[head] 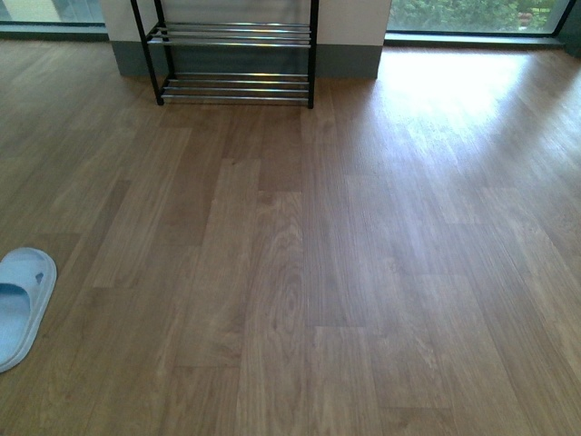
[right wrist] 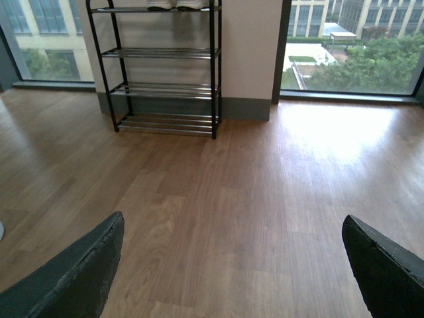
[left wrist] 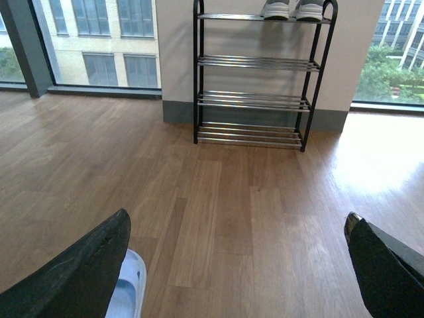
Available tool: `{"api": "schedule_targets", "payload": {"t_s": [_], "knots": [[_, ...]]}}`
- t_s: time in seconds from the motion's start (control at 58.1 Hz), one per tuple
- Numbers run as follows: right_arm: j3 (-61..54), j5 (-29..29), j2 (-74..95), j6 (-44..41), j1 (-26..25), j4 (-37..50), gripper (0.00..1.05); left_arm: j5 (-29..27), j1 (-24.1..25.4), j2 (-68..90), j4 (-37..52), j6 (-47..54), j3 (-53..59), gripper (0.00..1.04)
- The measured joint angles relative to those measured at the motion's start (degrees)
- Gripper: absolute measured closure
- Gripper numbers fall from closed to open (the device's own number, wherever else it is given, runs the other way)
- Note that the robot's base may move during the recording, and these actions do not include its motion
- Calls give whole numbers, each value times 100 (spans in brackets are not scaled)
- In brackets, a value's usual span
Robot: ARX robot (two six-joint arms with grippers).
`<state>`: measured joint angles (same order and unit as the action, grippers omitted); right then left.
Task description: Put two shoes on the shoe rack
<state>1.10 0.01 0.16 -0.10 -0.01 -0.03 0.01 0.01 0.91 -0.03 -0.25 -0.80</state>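
Observation:
The black shoe rack [head: 231,86] with chrome bars stands against the far wall; the front view shows only its two lowest tiers. In the left wrist view the whole shoe rack [left wrist: 255,99] shows, with two grey shoes [left wrist: 291,9] side by side on its top tier. The right wrist view catches the white soles of the shoes [right wrist: 173,4] at the top of the shoe rack [right wrist: 162,86]. My left gripper [left wrist: 238,225] is open over bare floor, far from the rack. My right gripper [right wrist: 233,224] is open too, nothing between its fingers.
A pale blue slide sandal [head: 20,304] lies on the wooden floor at the left; the left wrist view shows the sandal [left wrist: 126,291] beside one finger. Large windows [right wrist: 351,53] flank the wall behind the rack. Sunlight glares on the floor at the right.

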Motion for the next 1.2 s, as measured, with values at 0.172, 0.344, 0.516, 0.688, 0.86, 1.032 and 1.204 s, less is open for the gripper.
{"api": "schedule_targets", "payload": {"t_s": [0.172, 0.344, 0.516, 0.688, 0.86, 1.032, 1.204], "knots": [[0, 20, 0, 4, 0, 0, 9, 4, 0, 0, 2, 0, 0, 9], [0, 20, 0, 4, 0, 0, 9, 4, 0, 0, 0, 0, 0, 9], [0, 20, 0, 4, 0, 0, 9, 2, 0, 0, 0, 0, 0, 9], [0, -4, 0, 7, 0, -2, 9, 0, 0, 0, 2, 0, 0, 9], [0, 4, 0, 7, 0, -2, 9, -2, 0, 0, 0, 0, 0, 9], [0, -48, 0, 7, -4, -4, 9, -50, 0, 0, 0, -2, 0, 9], [0, -22, 2, 9, -4, -4, 9, -33, 0, 0, 0, -2, 0, 9]]}}
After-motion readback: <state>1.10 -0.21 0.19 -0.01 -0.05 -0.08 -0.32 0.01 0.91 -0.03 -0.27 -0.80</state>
